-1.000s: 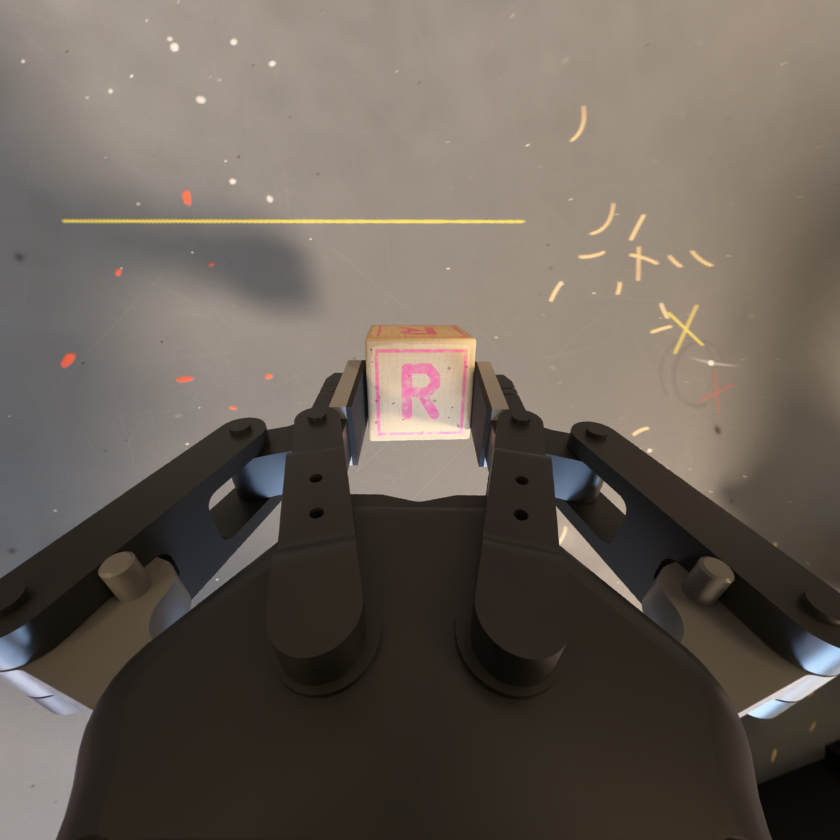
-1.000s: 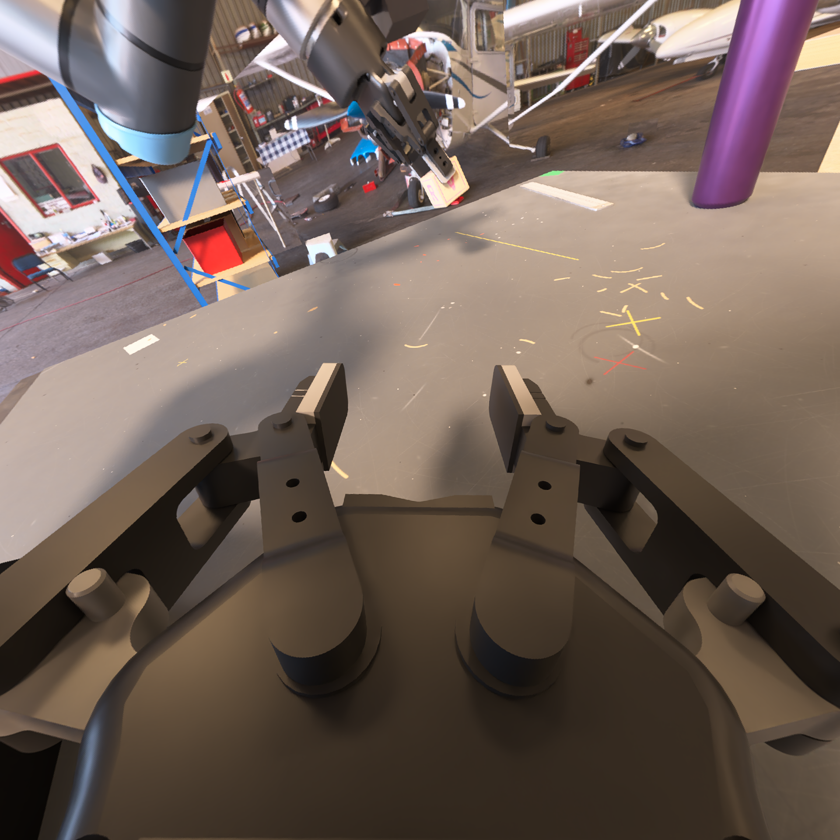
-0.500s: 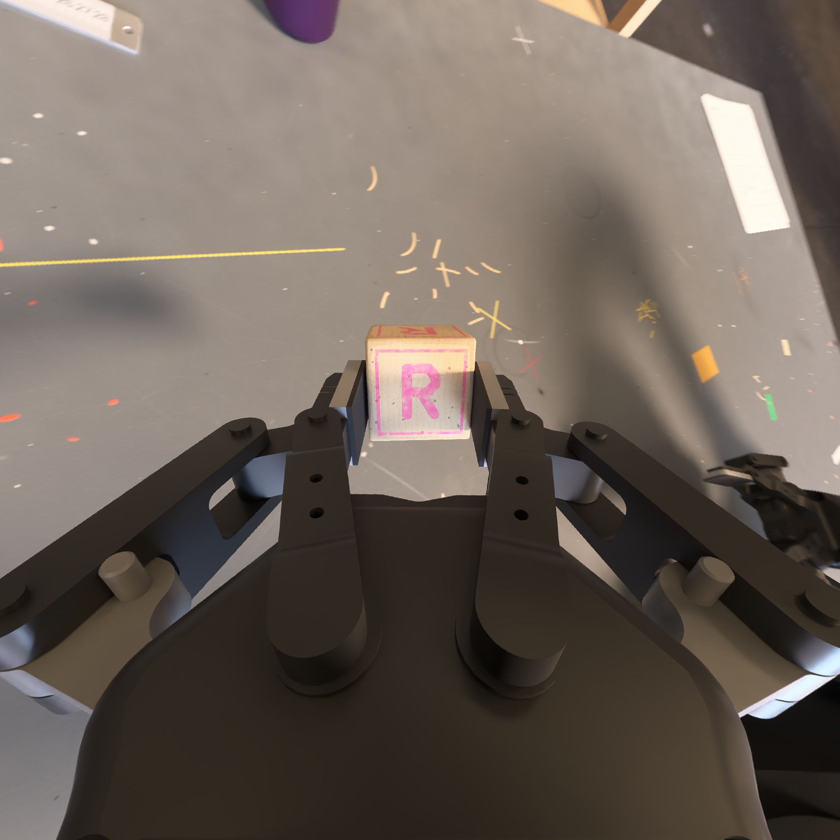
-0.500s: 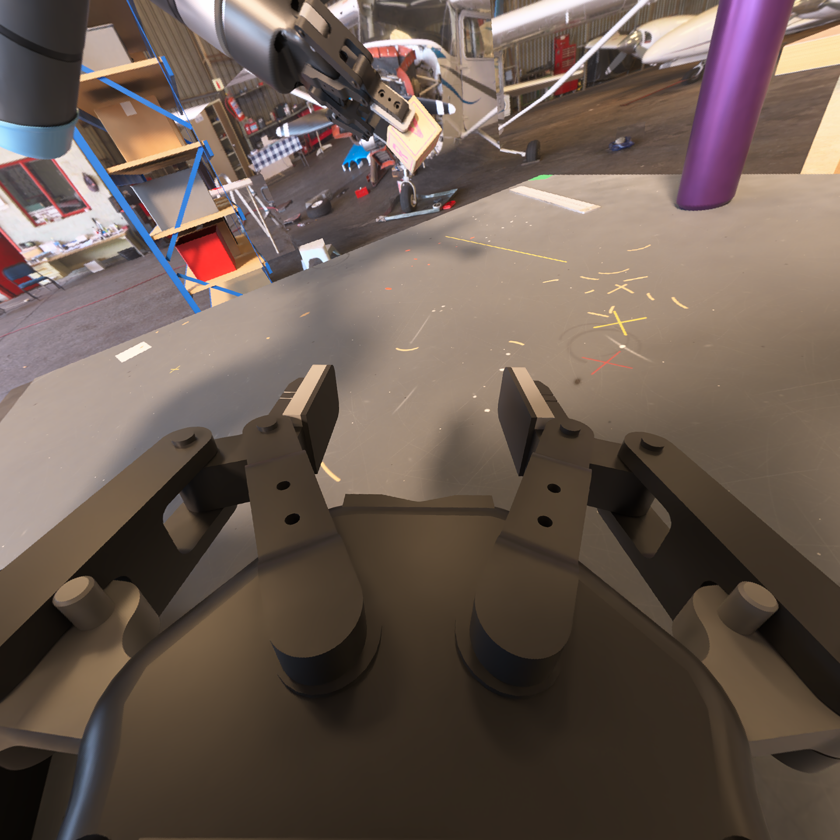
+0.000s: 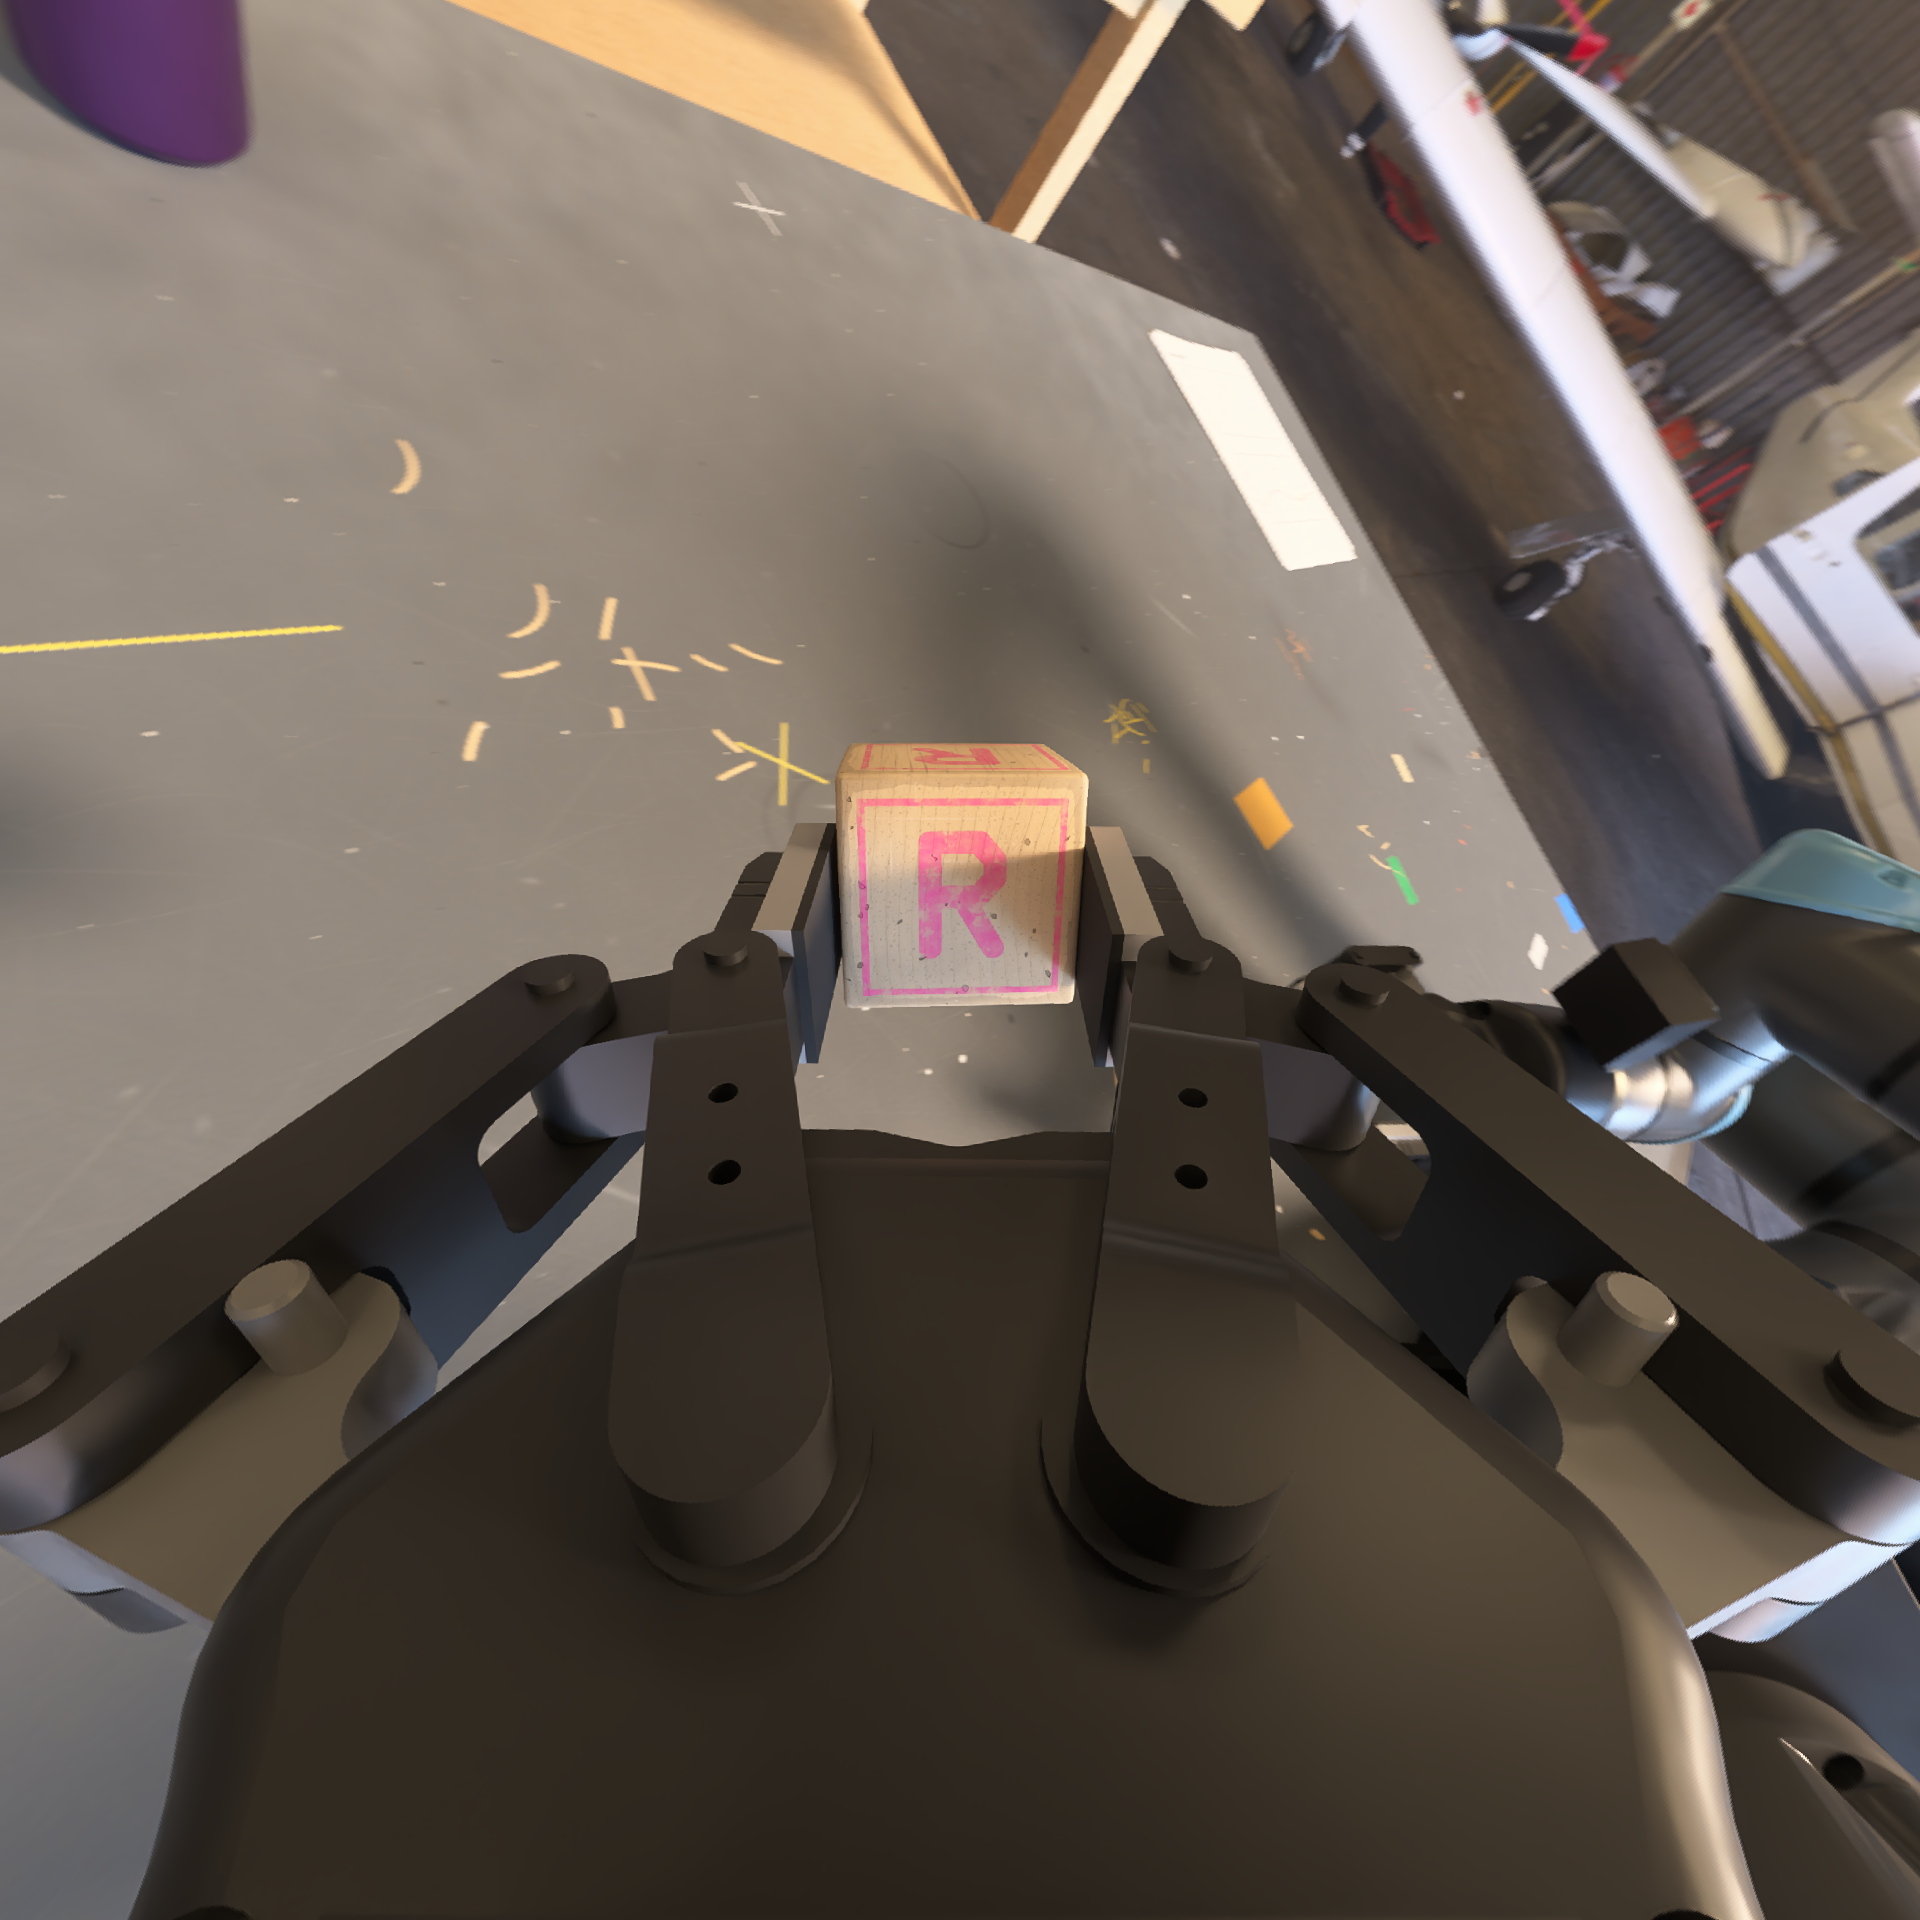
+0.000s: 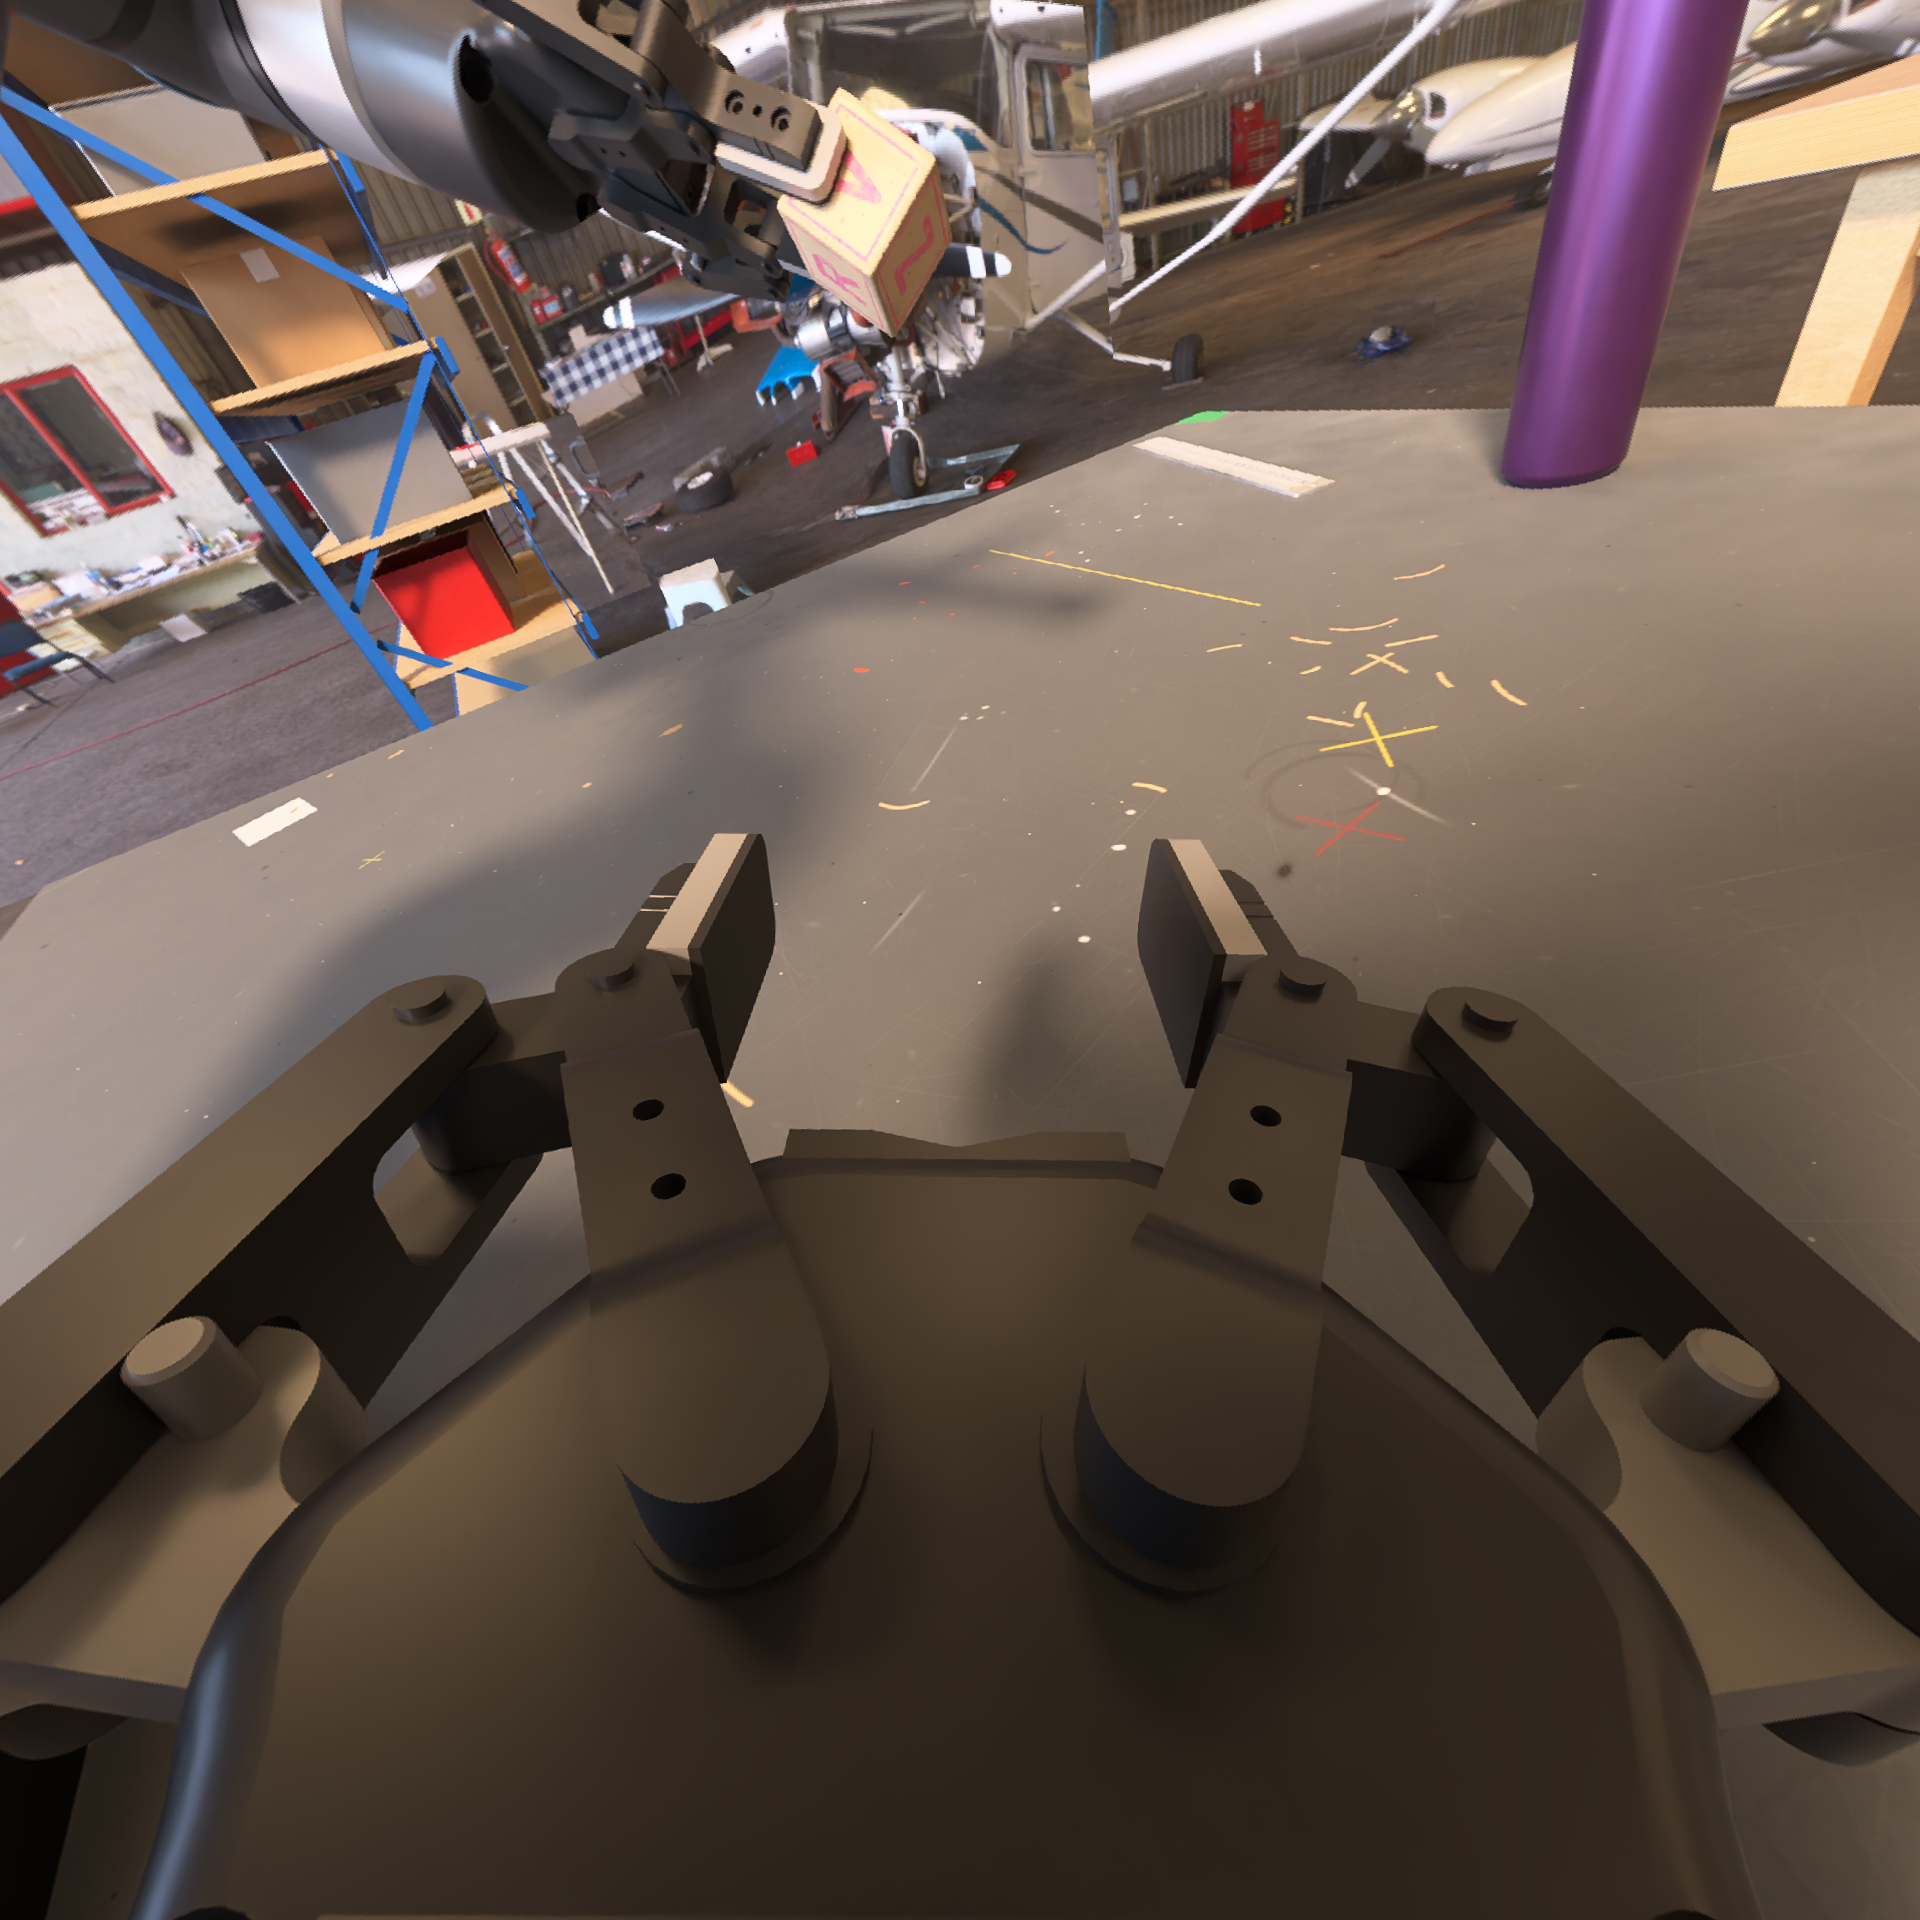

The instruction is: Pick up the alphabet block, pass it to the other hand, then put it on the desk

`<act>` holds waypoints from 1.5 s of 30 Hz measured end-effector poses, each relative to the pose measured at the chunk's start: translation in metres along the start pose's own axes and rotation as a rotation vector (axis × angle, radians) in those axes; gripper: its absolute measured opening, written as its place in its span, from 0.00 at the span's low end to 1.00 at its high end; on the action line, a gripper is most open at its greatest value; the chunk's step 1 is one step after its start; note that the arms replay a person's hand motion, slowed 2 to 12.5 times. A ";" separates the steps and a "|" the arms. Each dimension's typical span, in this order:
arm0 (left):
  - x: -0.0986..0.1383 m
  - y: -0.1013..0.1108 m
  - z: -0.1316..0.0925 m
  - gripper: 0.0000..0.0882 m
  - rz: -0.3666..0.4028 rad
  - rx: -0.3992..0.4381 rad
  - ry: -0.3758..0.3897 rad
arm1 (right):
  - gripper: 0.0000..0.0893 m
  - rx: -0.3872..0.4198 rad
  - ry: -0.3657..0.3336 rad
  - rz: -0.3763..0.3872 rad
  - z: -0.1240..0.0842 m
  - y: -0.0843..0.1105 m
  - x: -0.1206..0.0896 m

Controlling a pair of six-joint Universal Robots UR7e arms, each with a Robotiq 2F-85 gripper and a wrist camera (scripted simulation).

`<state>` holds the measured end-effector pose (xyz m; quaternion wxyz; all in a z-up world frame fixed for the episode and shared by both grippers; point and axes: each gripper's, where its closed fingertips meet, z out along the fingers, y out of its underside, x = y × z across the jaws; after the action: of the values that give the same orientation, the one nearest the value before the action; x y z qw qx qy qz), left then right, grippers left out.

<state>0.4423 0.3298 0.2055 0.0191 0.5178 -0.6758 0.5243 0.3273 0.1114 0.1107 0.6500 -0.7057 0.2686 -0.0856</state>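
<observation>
The alphabet block is a pale wooden cube with pink letters and borders. My left gripper is shut on it and holds it well above the grey desk. In the right wrist view the block shows at the upper left, tilted, high above the desk, in the left gripper. My right gripper is open and empty, low over the desk, well below and apart from the block. The right arm shows at the right edge of the left wrist view.
A purple post stands on the desk at the far right; it also shows in the left wrist view. A white strip lies near the desk edge. Wooden legs stand beyond the post.
My left gripper has risen and swung with the block, turning toward the right arm. In the right wrist view the block has grown larger and moved up and left. My right gripper has opened slightly wider.
</observation>
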 end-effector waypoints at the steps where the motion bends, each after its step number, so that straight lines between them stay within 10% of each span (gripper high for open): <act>1: 0.006 0.002 0.002 0.44 0.002 0.003 0.022 | 0.70 0.001 0.002 0.000 0.000 0.000 0.001; 25: 0.124 0.059 0.062 0.44 -0.225 -0.065 0.632 | 0.72 0.049 0.029 -0.060 -0.006 -0.004 0.010; 45: 0.154 0.092 0.094 0.44 -0.469 -0.180 0.839 | 0.82 0.113 0.000 -0.189 -0.009 -0.010 0.006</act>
<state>0.3536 0.1494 0.1877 0.4519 0.3965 -0.5176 0.6088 0.3311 0.1008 0.1206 0.6777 -0.6902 0.1956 -0.1615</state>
